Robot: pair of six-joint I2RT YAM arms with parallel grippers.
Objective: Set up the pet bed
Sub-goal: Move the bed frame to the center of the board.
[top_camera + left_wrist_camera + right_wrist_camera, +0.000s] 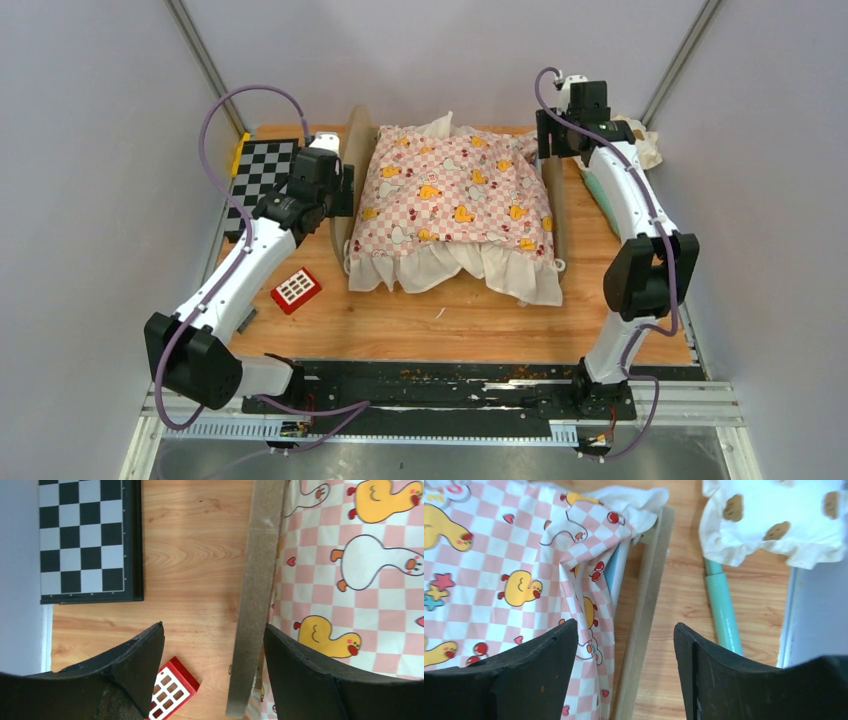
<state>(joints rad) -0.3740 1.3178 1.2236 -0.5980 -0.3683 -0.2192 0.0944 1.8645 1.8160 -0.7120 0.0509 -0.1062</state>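
Wood-framed pet bed (pixel 357 135) mid-table, pink cushion (pixel 455 195) laid on top.
My left gripper (pixel 214 627) and right gripper (pixel 625 624) are both released, each straddling a side rail, likely to square the frame.

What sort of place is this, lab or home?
Probably a lab robot cell, not a home: plain grey enclosure walls, two arms bolted to a metal rail, and staged props like the pet bed and chessboard.
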